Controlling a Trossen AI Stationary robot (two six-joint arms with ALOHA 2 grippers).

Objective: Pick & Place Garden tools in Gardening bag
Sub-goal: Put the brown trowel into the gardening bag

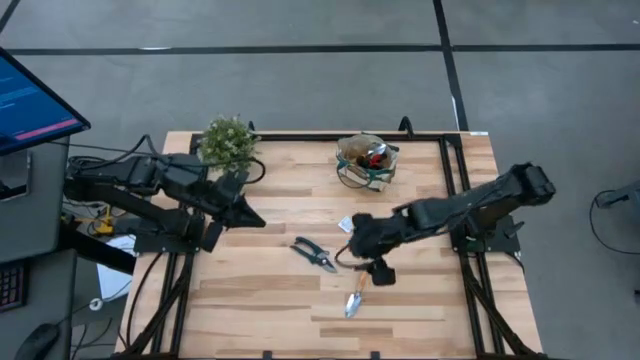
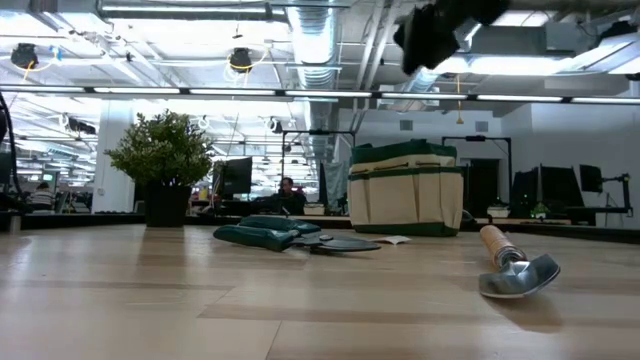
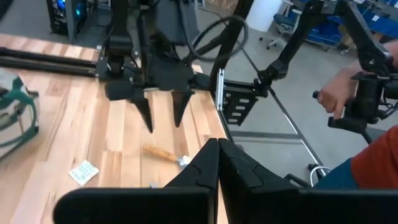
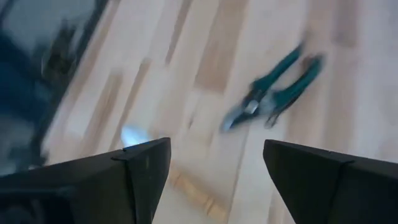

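Note:
A silver trowel with a wooden handle (image 1: 355, 298) lies flat on the table near the front; it also shows in the low view (image 2: 515, 268). Green-handled pruning shears (image 1: 315, 254) lie flat to its left. The tan gardening bag (image 1: 367, 160) stands at the far side with a red-and-black item (image 1: 377, 153) inside. My right gripper (image 1: 378, 272) is open and empty, well above the trowel's handle (image 3: 158, 152), fingers pointing down (image 3: 161, 115). My left gripper (image 1: 240, 212) is shut and empty at the table's left, beside the plant.
A bushy potted plant (image 1: 228, 142) stands at the far left corner. A small white packet (image 1: 345, 223) lies between the bag and the shears. A person's hand on a controller (image 3: 339, 93) shows beyond the table's near edge. Bare wood lies along the near edge.

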